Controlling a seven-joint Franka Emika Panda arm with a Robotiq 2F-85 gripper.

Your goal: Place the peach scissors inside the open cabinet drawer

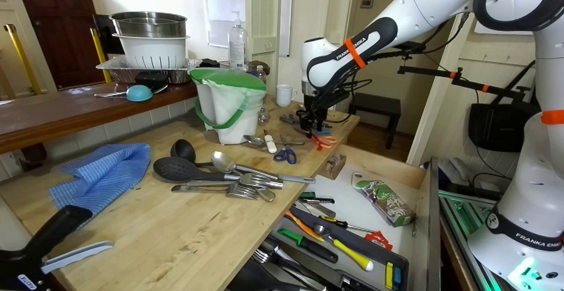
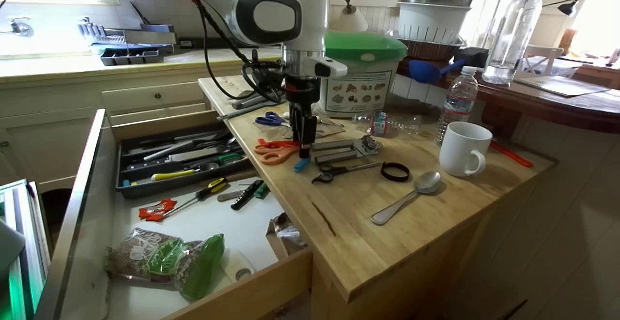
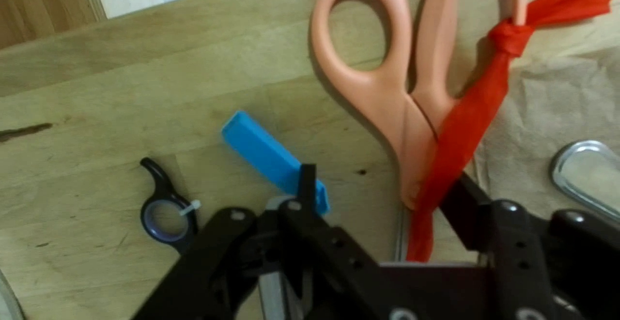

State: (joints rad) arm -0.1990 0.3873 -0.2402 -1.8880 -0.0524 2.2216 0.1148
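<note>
Peach scissors (image 3: 411, 131) lie on the tabletop (image 2: 368, 252) near its edge, outside the open drawer (image 2: 256, 286). The wrist view shows the tool (image 3: 385, 184) reaching over them, its fingers apart with their pivot between; whether the nearer finger touches the red ribbon (image 3: 460, 131) I cannot tell. Only that view shows the ribbon's knot on one handle. Black scissors (image 2: 339, 169) appear with their blades in an exterior view, while the wrist view catches just one loop. The blue cloth (image 1: 108, 167), farther along the tabletop, shows in an exterior view alone.
</note>
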